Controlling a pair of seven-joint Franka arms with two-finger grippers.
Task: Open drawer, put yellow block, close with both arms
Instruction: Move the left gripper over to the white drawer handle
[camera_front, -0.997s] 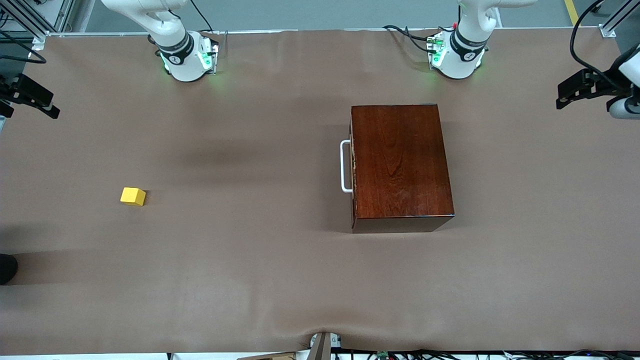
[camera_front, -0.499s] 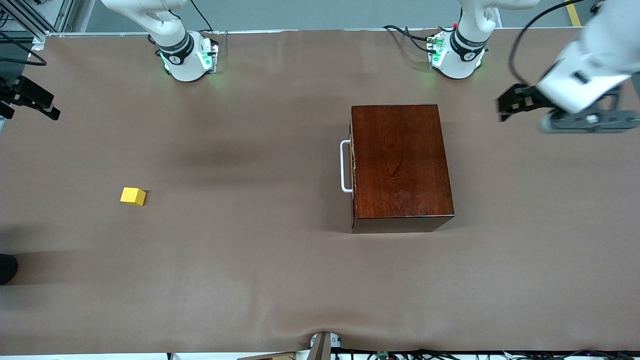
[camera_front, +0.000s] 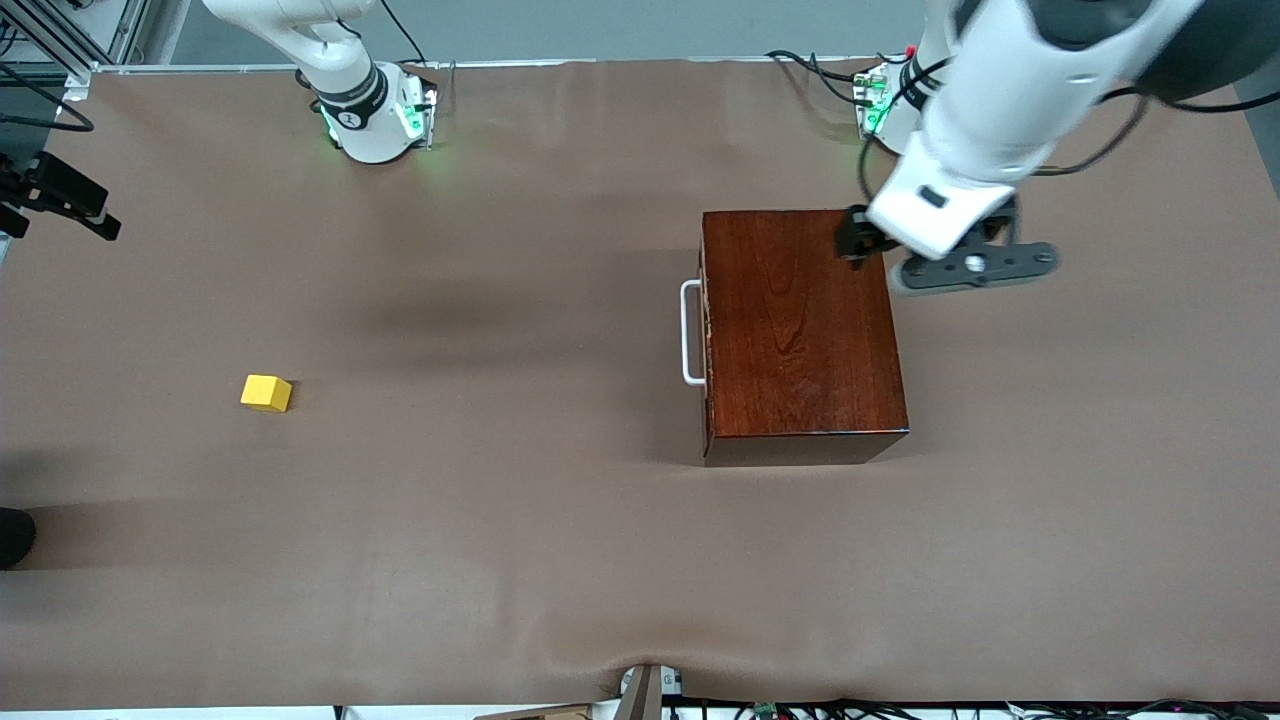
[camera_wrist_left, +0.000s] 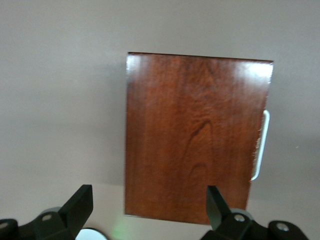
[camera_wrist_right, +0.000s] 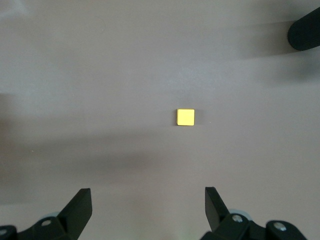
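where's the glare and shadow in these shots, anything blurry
Front view: soft dark shadow bands on the brown table cover, green glow at both arm bases. Left wrist view: pale sheen on the glossy dark mahogany box, edges slightly soft. Right wrist view: small bright yellow cube looks sharp, with broad shadows nearby.

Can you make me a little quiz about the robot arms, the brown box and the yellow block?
1. True or false: the drawer of the wooden box is pulled open.
2. Which gripper hangs over the wooden box? A) left gripper B) right gripper C) neither
3. Fill in: the yellow block lies on the table toward the ____ arm's end.

Key:
1. False: the drawer is shut, its white handle close to the box.
2. A: it is over the box's corner, fingers open and empty. The right gripper, also open, is high over the yellow block.
3. right
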